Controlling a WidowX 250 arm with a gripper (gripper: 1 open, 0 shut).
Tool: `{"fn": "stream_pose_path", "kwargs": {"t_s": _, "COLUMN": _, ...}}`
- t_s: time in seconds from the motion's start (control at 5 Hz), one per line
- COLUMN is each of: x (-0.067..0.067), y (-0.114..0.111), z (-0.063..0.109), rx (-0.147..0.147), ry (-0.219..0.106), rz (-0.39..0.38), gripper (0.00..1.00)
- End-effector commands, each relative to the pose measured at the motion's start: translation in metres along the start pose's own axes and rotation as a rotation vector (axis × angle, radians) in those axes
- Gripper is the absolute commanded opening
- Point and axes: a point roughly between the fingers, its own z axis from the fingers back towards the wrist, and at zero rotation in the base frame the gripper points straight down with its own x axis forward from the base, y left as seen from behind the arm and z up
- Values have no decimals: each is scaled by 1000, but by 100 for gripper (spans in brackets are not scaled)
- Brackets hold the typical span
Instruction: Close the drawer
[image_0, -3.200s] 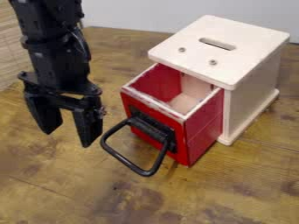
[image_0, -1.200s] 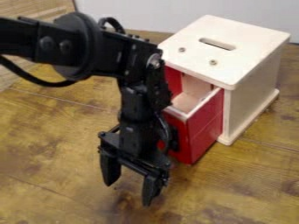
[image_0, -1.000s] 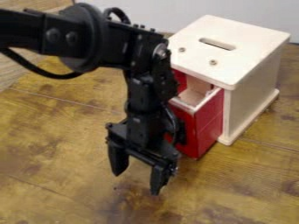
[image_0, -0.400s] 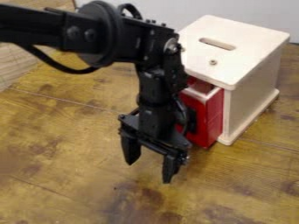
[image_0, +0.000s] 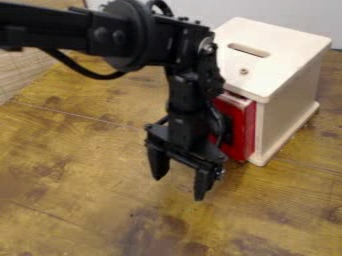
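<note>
Drawer (image_0: 238, 128) is seen nearly seated in the white casing (image_0: 278, 75), right of centre, only a red strip exposed. Fingers (image_0: 158, 160) are spread wide, empty, pointed down; arm is pressed against the front, likely for pushing.

Drawer (image_0: 238, 128) front and handle behind black arm (image_0: 187, 90)

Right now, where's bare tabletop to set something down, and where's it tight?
Free: the wooden table left of the gripper, and the strip along the near edge below it. Also open right of the gripper, in front of the cream casing. Crowded: the arm stands right against the red drawer, no hand room there.
</note>
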Motion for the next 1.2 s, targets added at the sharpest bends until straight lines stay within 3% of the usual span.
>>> {"fn": "stream_pose_path", "kwargs": {"t_s": 0.0, "x": 18, "y": -2, "z": 26, "rx": 7, "ry": -87, "rz": -7, "gripper": 100}}
{"fn": "stream_pose_path", "kwargs": {"t_s": 0.6, "x": 20, "y": -6, "z": 27, "rx": 12, "ry": -108, "rz": -2, "gripper": 100}}
{"fn": "stream_pose_path", "kwargs": {"t_s": 1.0, "x": 11, "y": -8, "z": 46, "rx": 28, "ry": -115, "rz": 4, "gripper": 100}}
